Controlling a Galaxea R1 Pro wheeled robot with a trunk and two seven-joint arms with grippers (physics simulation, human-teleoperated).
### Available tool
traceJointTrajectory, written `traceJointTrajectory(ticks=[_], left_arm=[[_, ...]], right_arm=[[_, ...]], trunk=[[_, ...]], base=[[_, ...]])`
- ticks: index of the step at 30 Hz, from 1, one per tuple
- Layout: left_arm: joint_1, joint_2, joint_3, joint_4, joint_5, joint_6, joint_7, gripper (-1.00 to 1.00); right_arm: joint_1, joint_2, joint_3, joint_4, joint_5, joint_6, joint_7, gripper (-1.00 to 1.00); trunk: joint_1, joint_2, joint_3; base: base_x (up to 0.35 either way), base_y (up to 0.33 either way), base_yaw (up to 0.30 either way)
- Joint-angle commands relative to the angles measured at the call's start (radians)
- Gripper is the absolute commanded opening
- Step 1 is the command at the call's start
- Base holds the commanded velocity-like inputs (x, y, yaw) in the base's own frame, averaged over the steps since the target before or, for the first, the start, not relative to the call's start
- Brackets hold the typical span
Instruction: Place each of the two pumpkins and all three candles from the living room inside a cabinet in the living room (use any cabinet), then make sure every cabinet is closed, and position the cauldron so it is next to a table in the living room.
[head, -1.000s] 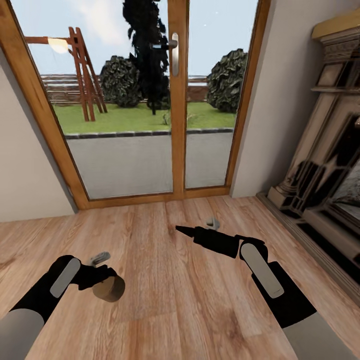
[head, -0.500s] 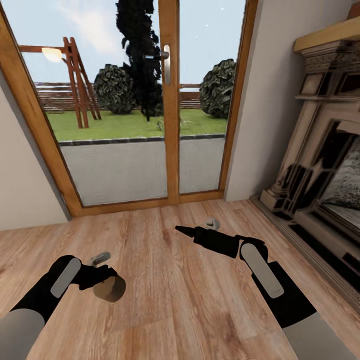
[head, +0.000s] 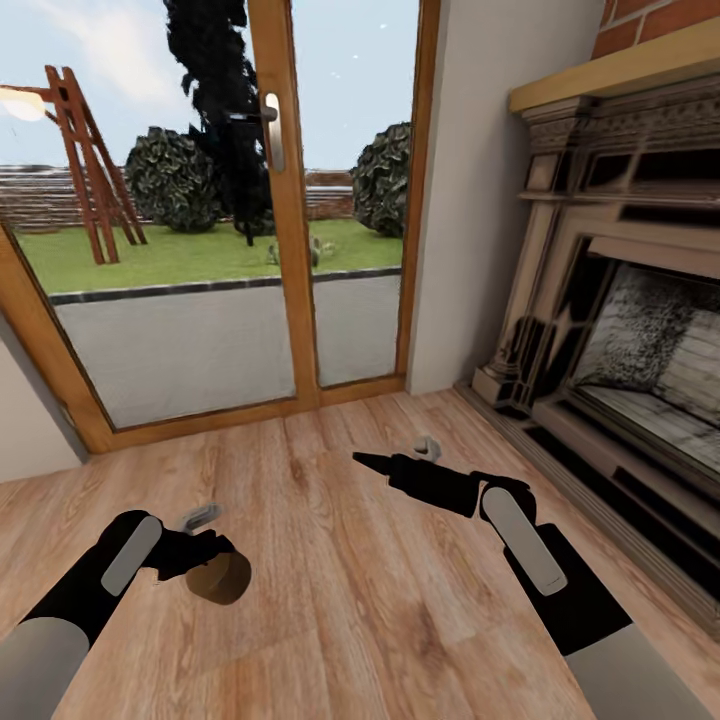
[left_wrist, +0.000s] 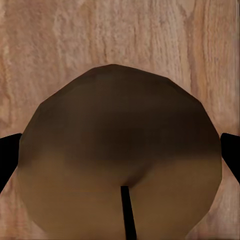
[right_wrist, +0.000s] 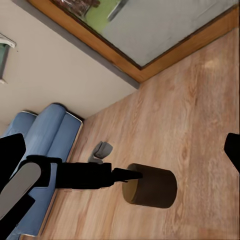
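My left gripper (head: 205, 560) is clamped on a candle (head: 220, 577), a stubby tan cylinder held low over the wood floor (head: 340, 600). Left wrist view: the candle's (left_wrist: 120, 165) round end sits between my two dark fingertips (left_wrist: 7, 155), floor boards behind it. From the right wrist camera the same candle (right_wrist: 150, 187) hangs at the tip of my left arm, above the floor, with a blue sofa (right_wrist: 47, 145) off beyond it by the wall.

Ahead, a glass door (head: 200, 260) in a wooden frame, lawn and bushes outside.

My right gripper (head: 375, 463) points left across the floor, its fingers wide open, holding nothing.

Far right: a stone-coloured fireplace (head: 620, 300) against the wall, wooden mantel (head: 620, 75) on top, brick above.
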Motion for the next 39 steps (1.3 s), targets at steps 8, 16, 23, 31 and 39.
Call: traceJointTrajectory(ticks=[8, 16, 23, 31, 39], left_arm=[[0.000, 0.000, -0.001, 0.002, 0.016, 0.001, 0.008, -1.00], [0.000, -0.001, 0.000, 0.001, 0.016, 0.001, 0.008, -1.00], [0.000, 0.000, 0.000, 0.002, 0.016, 0.001, 0.008, -1.00], [0.000, 0.001, 0.000, 0.007, 0.015, 0.001, 0.008, -1.00], [0.000, 0.001, 0.000, 0.007, 0.014, 0.001, 0.008, -1.00]], right_arm=[[-0.001, 0.000, -0.003, 0.002, 0.002, 0.003, 0.003, 1.00], [-0.001, -0.001, -0.003, 0.003, 0.002, 0.002, 0.003, 1.00], [-0.001, -0.002, -0.015, 0.003, 0.001, 0.003, 0.004, 1.00], [-0.001, -0.003, -0.019, 0.003, 0.001, 0.003, 0.005, 1.00], [-0.001, -0.003, -0.019, 0.003, 0.001, 0.003, 0.005, 1.00]], trunk=[[0.000, 0.000, -0.001], [0.000, 0.000, -0.001], [0.000, 0.000, -0.001], [0.000, 0.000, -0.001], [0.000, 0.000, -0.001]], base=[[-0.002, 0.000, -0.297], [-0.085, 0.000, -0.297], [-0.076, 0.000, -0.297], [-0.109, 0.000, -0.297], [-0.326, 0.000, -0.297]])
